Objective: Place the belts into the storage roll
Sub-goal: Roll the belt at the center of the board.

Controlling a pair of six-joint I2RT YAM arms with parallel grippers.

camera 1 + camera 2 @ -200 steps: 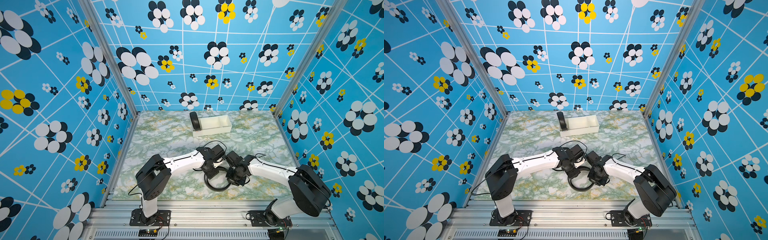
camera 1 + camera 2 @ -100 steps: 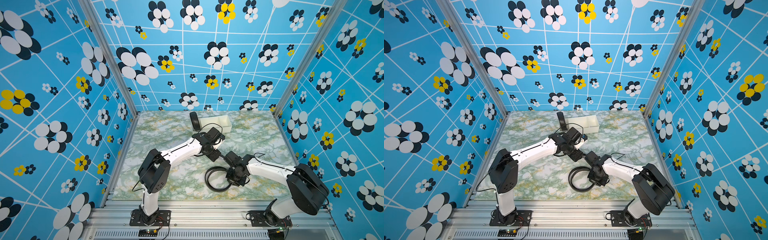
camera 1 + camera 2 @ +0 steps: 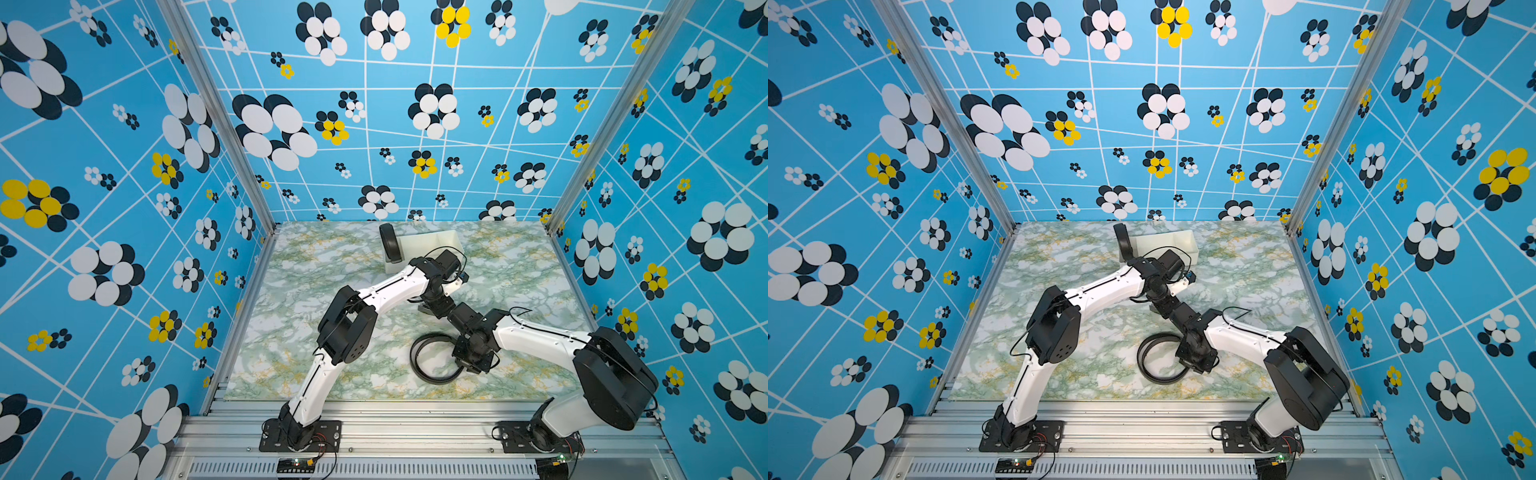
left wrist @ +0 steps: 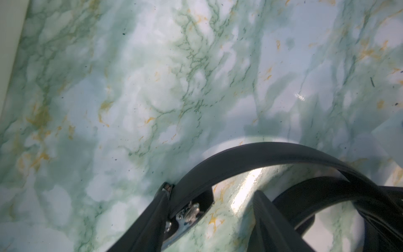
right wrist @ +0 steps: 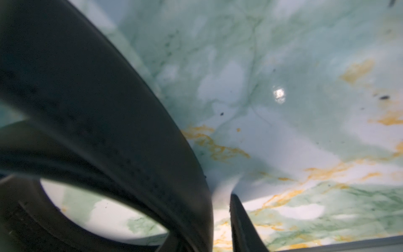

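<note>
left gripper (image 4: 211, 189): jaws apart, buckle (image 4: 189, 215) of loose belt (image 3: 414, 360) between them
right gripper (image 5: 219, 207): at same belt, can't tell if clamped, one finger probably hidden
coiled belt (image 3: 389, 244): on edge at storage roll (image 3: 436, 240) end

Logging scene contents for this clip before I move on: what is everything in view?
storage roll: one, off-white, far middle of the table.
coiled belt: one, black, standing on edge at the storage roll's end.
loose belt: one, black, open loop lying on the table's near half.
table: one, green-white marble pattern, yellow veins.
walls: three, blue with white, black and yellow flowers.
frame: one, silver metal, near edge and corners.
left arm, right arm: two, white and black, reaching inward.
left end effector: open, at the loose belt's buckle end.
right end effector: at the loop; grip cannot be told.
</note>
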